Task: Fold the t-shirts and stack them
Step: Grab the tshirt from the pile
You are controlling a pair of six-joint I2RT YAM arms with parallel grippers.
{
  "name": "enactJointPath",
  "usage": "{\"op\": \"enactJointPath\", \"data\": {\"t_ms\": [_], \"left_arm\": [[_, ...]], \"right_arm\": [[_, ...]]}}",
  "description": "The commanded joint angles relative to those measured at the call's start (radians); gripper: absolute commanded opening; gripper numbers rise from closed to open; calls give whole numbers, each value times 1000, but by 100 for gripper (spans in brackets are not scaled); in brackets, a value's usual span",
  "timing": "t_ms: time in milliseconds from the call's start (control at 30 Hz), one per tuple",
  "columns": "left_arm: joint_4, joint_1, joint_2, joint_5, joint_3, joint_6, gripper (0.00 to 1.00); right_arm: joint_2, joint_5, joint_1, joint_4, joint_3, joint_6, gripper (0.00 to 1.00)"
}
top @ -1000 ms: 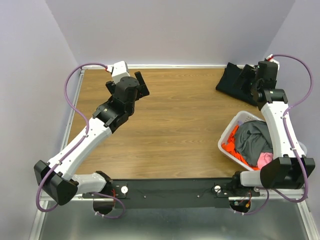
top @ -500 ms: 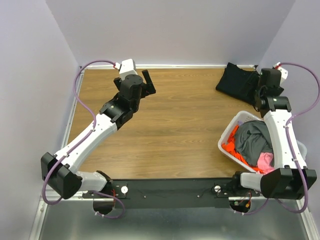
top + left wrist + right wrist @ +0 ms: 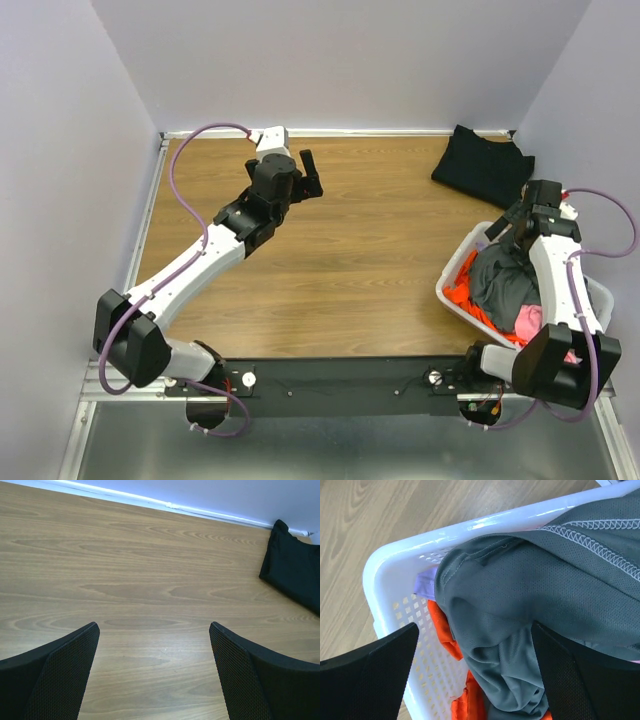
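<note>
Top external view: we see the black shirt lying flat at the far right corner of the table, folded and apart from both arms. The other shirts are in the basket, which stands near the right edge, closer to the near side. The grey shirt is on top of the pile and lies inside the rim. The orange shirt shows under it on the left side of the basket, and the pink shirt shows at the near side.

The right gripper is over the far part of the basket. In the right wrist view its two fingers stand wide apart, one on each side of the grey cloth, and hold nothing. We cannot tell if they touch the cloth.

The left gripper is over the bare wood near the far edge, left of the middle. In the left wrist view its jaws are also spread wide and empty, and the black shirt is well apart from it, to the right.
</note>
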Motion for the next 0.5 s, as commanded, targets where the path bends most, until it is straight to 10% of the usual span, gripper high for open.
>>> {"op": "enactJointPath", "data": {"t_ms": [0, 300, 467], "left_arm": [[36, 3, 19, 40, -33, 4, 98], [40, 4, 27, 32, -41, 35, 98], [37, 7, 28, 39, -41, 43, 98]], "right_arm": [[22, 7, -5, -42, -33, 26, 100], [102, -7, -8, -41, -54, 37, 91], [94, -27, -6, -41, -60, 26, 53]]}}
